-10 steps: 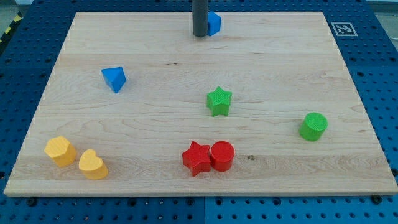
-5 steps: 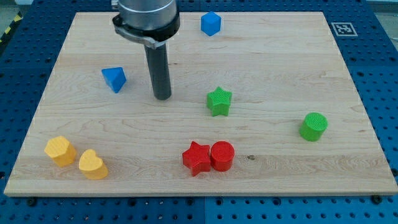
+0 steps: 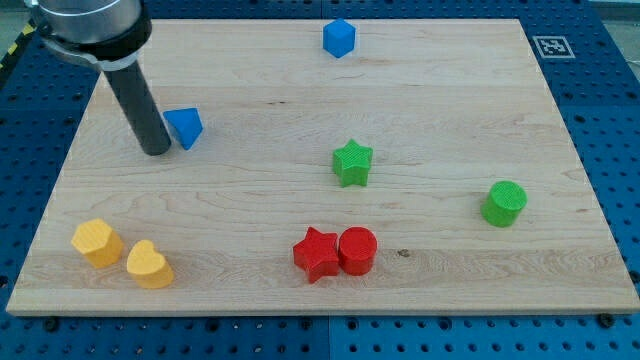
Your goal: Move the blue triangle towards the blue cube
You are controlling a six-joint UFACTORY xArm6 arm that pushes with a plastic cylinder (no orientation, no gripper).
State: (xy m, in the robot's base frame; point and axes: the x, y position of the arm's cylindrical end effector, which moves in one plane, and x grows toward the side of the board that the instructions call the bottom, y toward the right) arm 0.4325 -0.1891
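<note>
Camera view. My tip (image 3: 156,152) rests on the table (image 3: 450,110) just beside the blue triangle (image 3: 184,127), on the triangle's left and slightly toward the view's bottom; whether the two touch cannot be told. The tool is a plain rod with nothing to open or close, so it grasps nothing and can only push. The blue cube (image 3: 339,38), the goal, stands well apart from the blue triangle, up and to the view's right of it, near the table's top edge.

Other blocks, placed relative to the blue triangle: a green star (image 3: 352,162) to the right and slightly lower; a green cylinder (image 3: 504,203) far to the right and lower; a red star (image 3: 317,254) and a red cylinder (image 3: 357,250), touching one another, below and to the right; two yellow blocks (image 3: 97,242) (image 3: 148,264), near one another, below and to the left.

Progress, as judged: the approach appears complete, with the tip on the side of the triangle away from the cube. The push up and to the right toward the cube is left to do, as the two blue blocks lie well apart.
</note>
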